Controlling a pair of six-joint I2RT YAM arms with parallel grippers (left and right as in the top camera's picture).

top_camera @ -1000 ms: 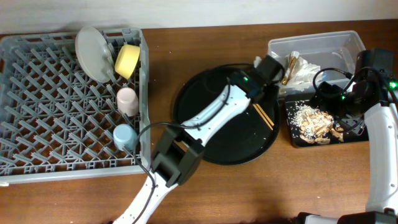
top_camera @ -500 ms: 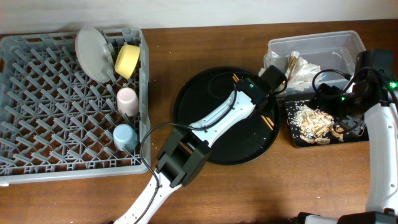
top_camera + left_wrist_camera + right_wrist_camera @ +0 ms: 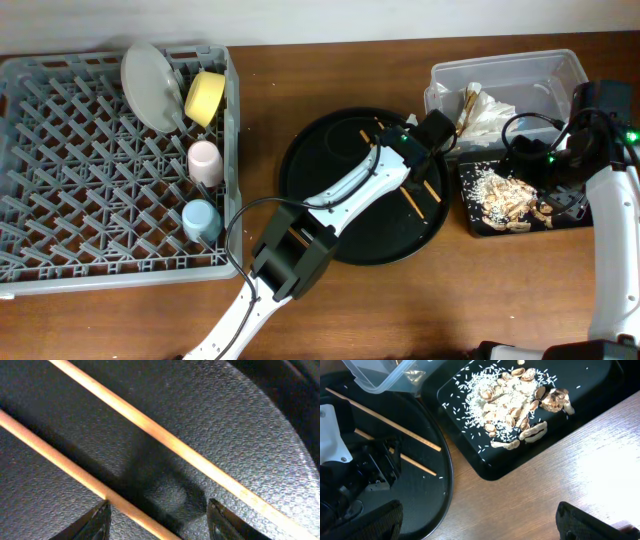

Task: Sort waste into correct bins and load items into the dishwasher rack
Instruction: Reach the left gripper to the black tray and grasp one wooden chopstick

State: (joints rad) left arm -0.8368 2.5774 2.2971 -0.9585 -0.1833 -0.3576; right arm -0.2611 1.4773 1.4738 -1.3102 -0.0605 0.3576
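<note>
Where pale wall (image 3: 300, 20) meets wooden table (image 3: 330, 75) — round black tray (image 3: 390, 238), grey rack (image 3: 90, 170).

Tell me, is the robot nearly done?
Nearly. Plate, bowl, pink cup and blue cup sit in the rack; napkin and wrapper are in the tub, scraps on the small tray. The left gripper is open over the chopsticks on the round tray; they need racking.

Round tray (image 3: 310, 180): upper left open to reach. Left arm (image 3: 350, 187) lies across its middle, above the chopsticks (image 3: 395, 426). Tub (image 3: 505, 62) and flat tray (image 3: 600, 395) crowd its right rim. Open table (image 3: 260, 120) strip between rack (image 3: 60, 150) and round tray.
</note>
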